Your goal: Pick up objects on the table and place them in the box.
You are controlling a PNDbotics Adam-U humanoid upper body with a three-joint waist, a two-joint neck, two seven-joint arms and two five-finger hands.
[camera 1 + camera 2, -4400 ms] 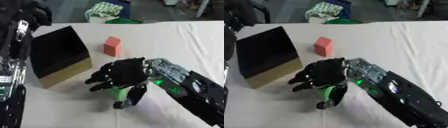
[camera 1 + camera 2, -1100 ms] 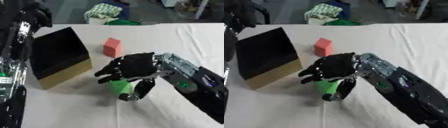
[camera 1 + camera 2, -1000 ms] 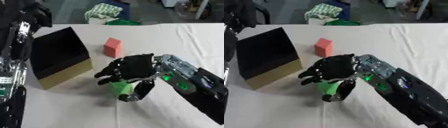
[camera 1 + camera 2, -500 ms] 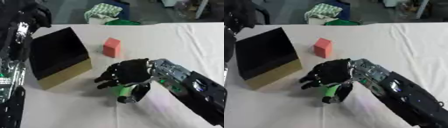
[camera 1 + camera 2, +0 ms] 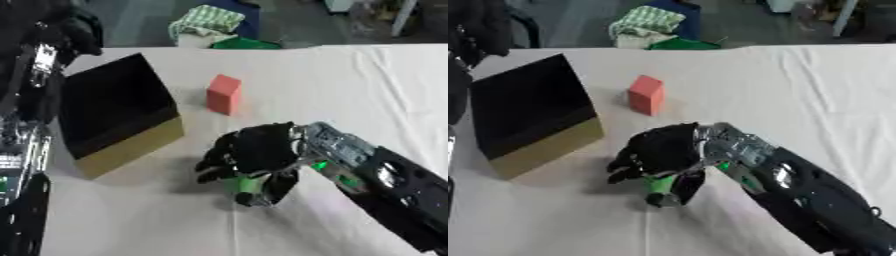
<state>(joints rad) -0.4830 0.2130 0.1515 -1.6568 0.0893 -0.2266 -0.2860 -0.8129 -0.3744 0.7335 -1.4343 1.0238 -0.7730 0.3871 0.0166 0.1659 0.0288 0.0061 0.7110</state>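
Observation:
My right hand (image 5: 258, 152) hangs low over the white table, its fingers and thumb curled round a small green object (image 5: 243, 184), of which only a part shows under the palm. A red block (image 5: 224, 94) stands upright behind the hand, apart from it. The black box (image 5: 109, 112) with a tan front wall sits at the left, open side up. My left arm (image 5: 26, 100) runs down the left edge; its hand shows at the top left corner.
The white cloth (image 5: 367, 85) covers the table, with bare cloth to the right and in front. Beyond the far edge lie a green checked cloth (image 5: 206, 20) and a green thing (image 5: 245, 43).
My right hand has sunk lower and shifted slightly toward the front, with its fingers closing further over the green object. The red block and box have not moved.

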